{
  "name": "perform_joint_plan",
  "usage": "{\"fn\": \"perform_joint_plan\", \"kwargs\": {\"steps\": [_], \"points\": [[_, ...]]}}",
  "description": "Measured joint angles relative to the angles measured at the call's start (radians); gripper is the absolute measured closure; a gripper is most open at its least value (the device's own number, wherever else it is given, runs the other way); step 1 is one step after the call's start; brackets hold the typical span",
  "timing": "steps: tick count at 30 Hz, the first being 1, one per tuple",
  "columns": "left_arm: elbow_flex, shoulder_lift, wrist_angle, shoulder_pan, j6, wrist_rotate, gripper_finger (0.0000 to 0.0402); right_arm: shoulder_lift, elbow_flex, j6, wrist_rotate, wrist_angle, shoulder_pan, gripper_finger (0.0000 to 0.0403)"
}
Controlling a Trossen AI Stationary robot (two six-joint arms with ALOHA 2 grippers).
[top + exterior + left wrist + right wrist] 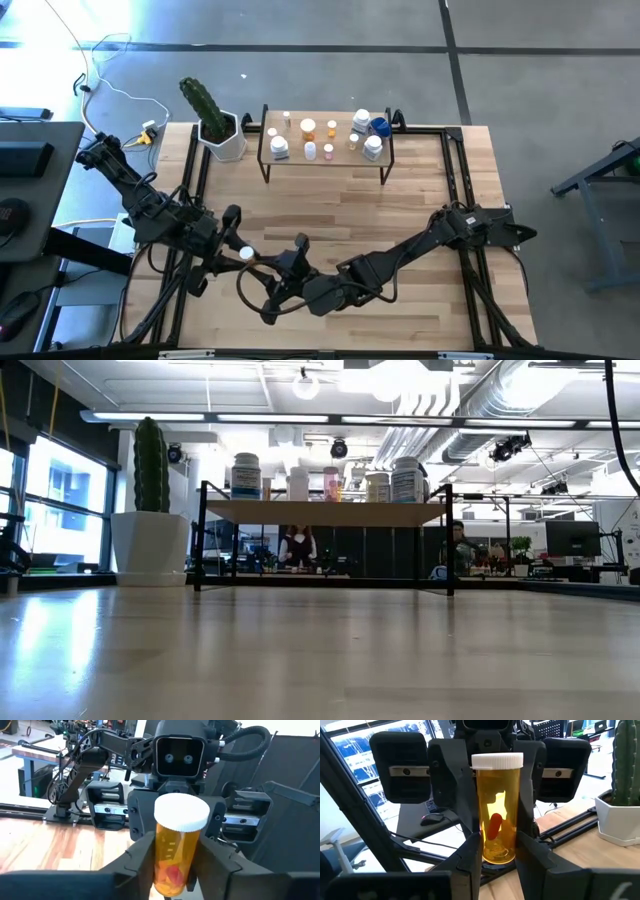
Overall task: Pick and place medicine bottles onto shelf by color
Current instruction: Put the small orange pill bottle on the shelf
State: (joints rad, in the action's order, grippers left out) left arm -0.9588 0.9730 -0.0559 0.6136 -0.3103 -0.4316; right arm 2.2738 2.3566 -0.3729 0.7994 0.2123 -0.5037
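An orange pill bottle with a white cap [245,254] stands upright in the air between my two grippers, over the near left part of the table. My left gripper [236,250] comes at it from the left, my right gripper [272,262] from the right; both are shut on it. The bottle also shows in the left wrist view [176,855] and the right wrist view [498,815]. The shelf [300,162] stands at the far middle with several white, orange, pink and one blue bottle [380,127] on its board. Neither gripper shows in the low view. My left gripper pinches the bottle's orange body [165,865] between its two fingers, below the cap. The fingers come level from the table's left. The bottle stands upright, cap up, clear of the table. My right gripper pinches the bottle's lower body [497,852], near its base, between its two fingers. The fingers come level from the table's right, opposite the left gripper. The bottle stands upright between both holds.
A white hexagonal pot with a green cactus [222,138] stands left of the shelf. The shelf's black legs [200,540] rest on the tabletop. Black frame rails run along the table's left and right edges [470,200]. Bare wood lies between shelf and grippers.
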Motion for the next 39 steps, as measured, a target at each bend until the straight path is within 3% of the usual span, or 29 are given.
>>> {"fn": "perform_joint_plan", "kwargs": {"steps": [9, 21, 39], "points": [[0.000, 0.000, 0.000, 0.000, 0.028, 0.000, 0.0315, 0.000, 0.000, 0.015, 0.010, 0.002, 0.000, 0.0309], [0.000, 0.000, -0.072, -0.010, 0.086, -0.094, 0.0314, -0.004, -0.002, 0.012, 0.021, 0.091, 0.022, 0.0231], [0.000, -0.032, -0.111, -0.264, 0.168, -0.098, 0.0314, -0.129, -0.002, -0.124, -0.005, 0.480, 0.112, 0.0219]]}}
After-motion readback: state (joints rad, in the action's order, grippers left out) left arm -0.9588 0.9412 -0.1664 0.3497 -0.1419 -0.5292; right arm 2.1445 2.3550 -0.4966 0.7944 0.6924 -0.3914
